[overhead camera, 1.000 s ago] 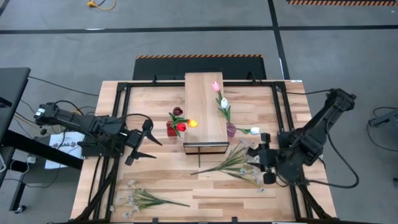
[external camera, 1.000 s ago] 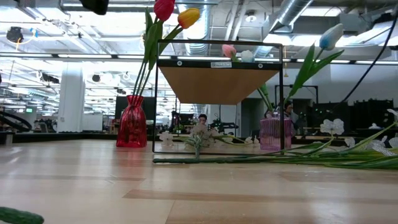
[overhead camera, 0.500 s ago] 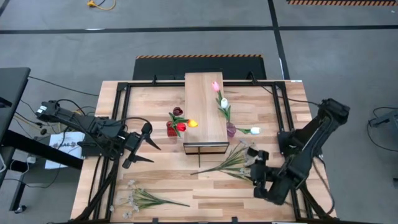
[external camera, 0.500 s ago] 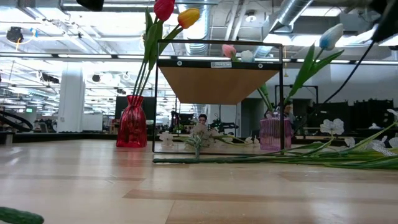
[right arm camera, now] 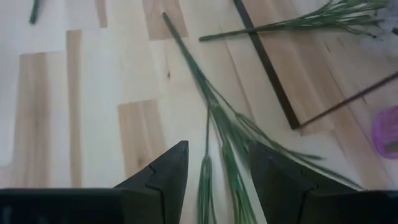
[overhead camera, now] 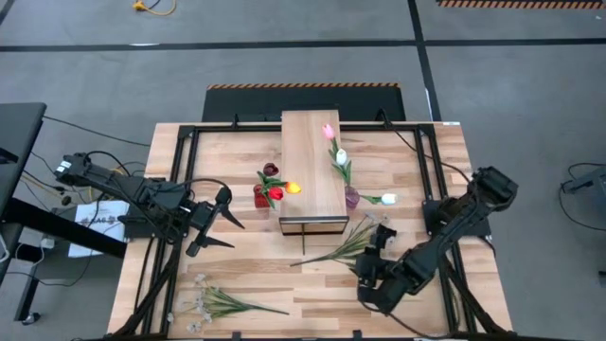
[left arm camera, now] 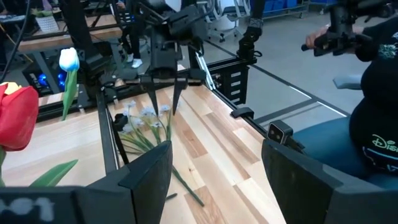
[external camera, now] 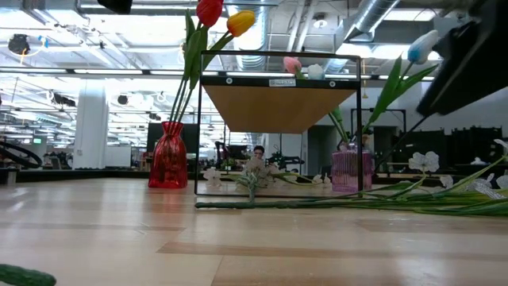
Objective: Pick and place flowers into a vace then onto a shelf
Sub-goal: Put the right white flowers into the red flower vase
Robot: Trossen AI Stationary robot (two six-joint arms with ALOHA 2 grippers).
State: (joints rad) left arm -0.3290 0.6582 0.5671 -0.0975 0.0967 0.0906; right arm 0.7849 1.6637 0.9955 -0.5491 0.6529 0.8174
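Observation:
Two sprays of pale blossoms [overhead camera: 343, 248] lie flat on the table in front of the shelf [overhead camera: 312, 166]. My right gripper [overhead camera: 367, 254] hovers just above them, open; their green stems [right arm camera: 214, 134] run between its fingers without touching. The left wrist view shows it over the blossoms [left arm camera: 142, 116]. A red vase [overhead camera: 261, 196] with tulips stands left of the shelf. A pink vase [overhead camera: 352, 197] with tulips stands to its right. Another spray [overhead camera: 222, 303] lies near the front left. My left gripper [overhead camera: 218, 225] waits open at the left.
The shelf's thin black frame [right arm camera: 267, 71] stands close beyond the stems. A white tulip [overhead camera: 388, 199] leans out of the pink vase toward my right arm. Black rails [overhead camera: 166, 237] run along the table's sides. A person sits beyond the table's near edge.
My right gripper has come down and moved toward the table's left and near edge. It rolled as it went and now sits low over the sprays. The flowers have not moved.

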